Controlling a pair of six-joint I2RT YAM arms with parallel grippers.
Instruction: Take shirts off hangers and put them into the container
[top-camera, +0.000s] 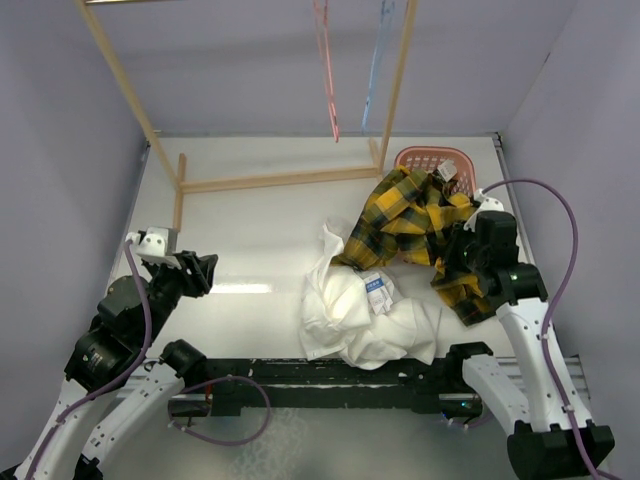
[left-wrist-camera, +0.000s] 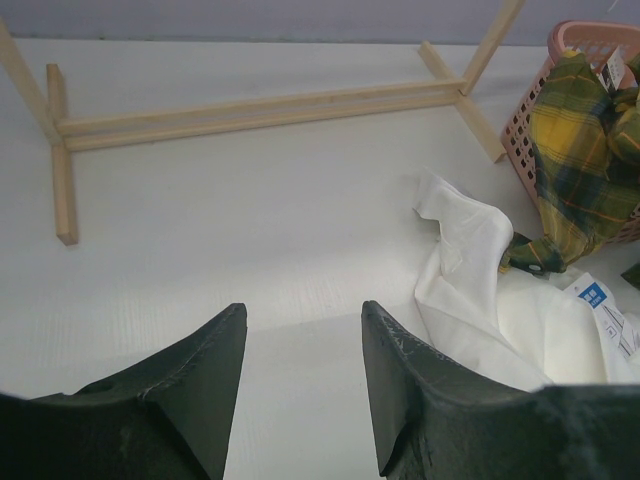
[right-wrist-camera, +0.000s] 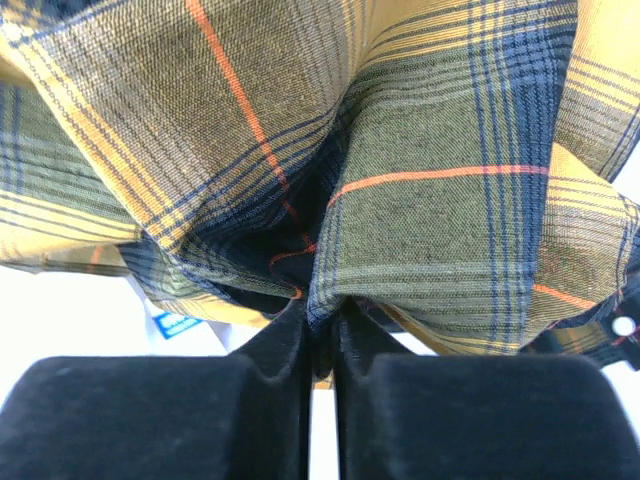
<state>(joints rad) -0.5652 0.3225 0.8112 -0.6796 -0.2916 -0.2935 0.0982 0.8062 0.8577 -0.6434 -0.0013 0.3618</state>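
Observation:
The yellow-and-black plaid shirt (top-camera: 410, 220) lies half over the rim of the salmon-pink container (top-camera: 425, 158) and half on the table. My right gripper (top-camera: 462, 262) is shut on a fold of this plaid shirt (right-wrist-camera: 420, 200), the cloth pinched between its fingertips. A white shirt (top-camera: 365, 315) with a small blue label lies crumpled on the table in front of it, also visible as white shirt (left-wrist-camera: 490, 290) in the left wrist view. The pink-red hanger (top-camera: 327, 70) and light blue hanger (top-camera: 377, 60) hang bare from the rack. My left gripper (top-camera: 203, 272) stands open over bare table, holding nothing.
The wooden rack's base bars (top-camera: 270, 181) run across the back of the table, with a foot (left-wrist-camera: 62, 160) at the left and upright poles (top-camera: 120, 80) rising. Greyish-lavender walls close in on both sides. A purple cable (top-camera: 560, 230) loops by the right arm.

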